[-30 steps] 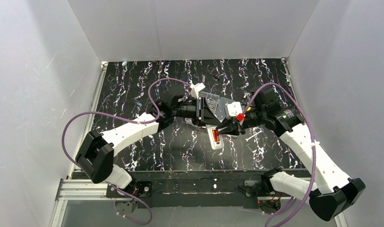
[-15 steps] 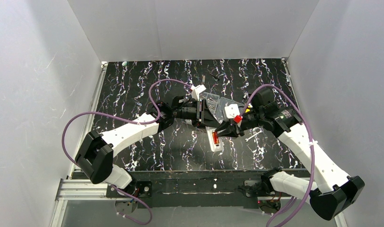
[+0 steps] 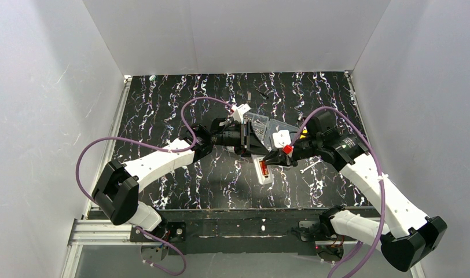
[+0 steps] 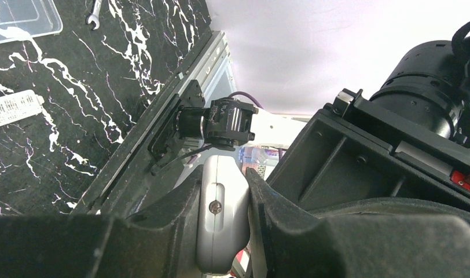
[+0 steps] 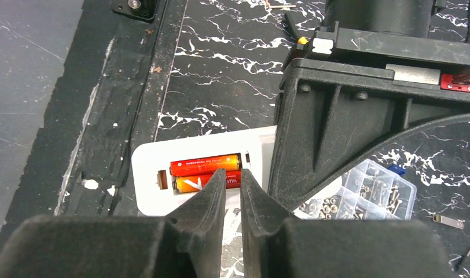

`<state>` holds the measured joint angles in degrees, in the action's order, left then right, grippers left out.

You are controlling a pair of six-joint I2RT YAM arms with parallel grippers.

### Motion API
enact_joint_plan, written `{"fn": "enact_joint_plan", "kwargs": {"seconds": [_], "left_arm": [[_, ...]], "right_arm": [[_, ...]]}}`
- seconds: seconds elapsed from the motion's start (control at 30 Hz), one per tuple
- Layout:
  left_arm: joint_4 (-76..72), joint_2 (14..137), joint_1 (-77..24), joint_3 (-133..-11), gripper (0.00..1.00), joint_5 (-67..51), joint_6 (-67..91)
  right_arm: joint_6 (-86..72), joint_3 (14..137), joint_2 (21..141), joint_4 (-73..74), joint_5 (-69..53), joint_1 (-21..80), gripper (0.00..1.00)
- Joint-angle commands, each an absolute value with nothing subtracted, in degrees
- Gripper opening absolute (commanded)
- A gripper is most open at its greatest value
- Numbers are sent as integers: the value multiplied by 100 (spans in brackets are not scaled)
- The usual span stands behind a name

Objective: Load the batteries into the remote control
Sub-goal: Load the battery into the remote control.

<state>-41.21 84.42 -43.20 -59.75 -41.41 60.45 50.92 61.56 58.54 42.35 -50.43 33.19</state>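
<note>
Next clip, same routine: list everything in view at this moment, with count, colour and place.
remote control: one, white, table centre, battery recess facing up
batteries: two, red-orange, side by side in the recess
compartment box: one, clear, beside the remote control
wrench: one, small, silvery, on the table right of the remote control
table: one, black with white veining
left gripper: one, black, shut on the remote control's far end
right gripper: one, black, narrow gap, nothing held, tips just over the batteries
</note>
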Motion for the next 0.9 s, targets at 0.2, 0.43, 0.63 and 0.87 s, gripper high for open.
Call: {"fn": "enact_joint_plan", "kwargs": {"seconds": [0.2,0.43,0.63,0.87], "left_arm": [[-4917,8078,-4221,-6337,0,-4245,6454],[-5040,8123,-4172,-6347,0,-4228,6579],[-4748,8071,-4058,-6194,0,-4162,6432],[-3942,7717,-3415,-5771,0,-3849,6204]], "right_arm": [[4992,5794,5717,4610,-4607,3419,16],[4988,5623,5528,4491,-4434,3428,15],[4300,5526,5202,3837,-4427,3419,15],[1946,4704,4121,1389,-3271,3365,26]]}}
